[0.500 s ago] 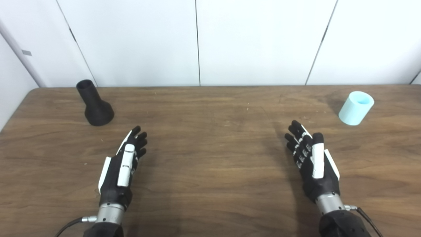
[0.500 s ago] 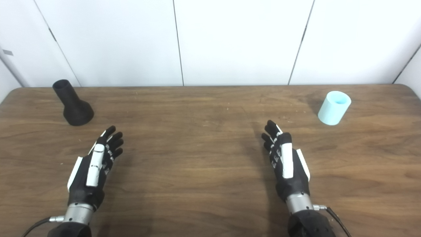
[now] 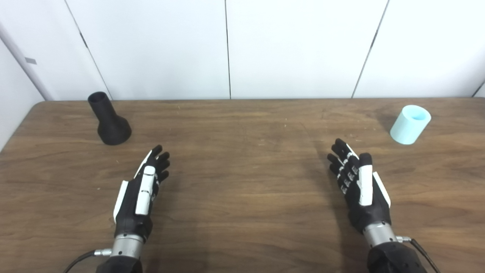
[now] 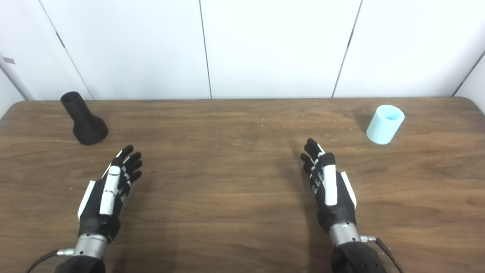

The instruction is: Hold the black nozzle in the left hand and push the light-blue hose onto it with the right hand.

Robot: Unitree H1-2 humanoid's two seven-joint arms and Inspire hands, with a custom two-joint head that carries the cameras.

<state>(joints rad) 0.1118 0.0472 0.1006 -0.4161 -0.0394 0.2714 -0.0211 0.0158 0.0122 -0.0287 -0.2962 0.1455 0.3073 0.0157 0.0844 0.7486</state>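
Note:
The black nozzle (image 3: 110,123) stands upright on its wide base at the far left of the wooden table (image 3: 242,125), narrow mouth up. The light-blue hose piece (image 3: 410,124), a short open cylinder, stands at the far right. My left hand (image 3: 142,191) is open and empty, fingers extended, hovering over the table in front of and to the right of the nozzle. My right hand (image 3: 360,185) is open and empty, in front of and to the left of the hose. Neither hand touches anything.
White wall panels (image 3: 227,49) stand right behind the table's far edge. The table's left corner is rounded near the nozzle. A cable (image 3: 420,250) runs from my right wrist.

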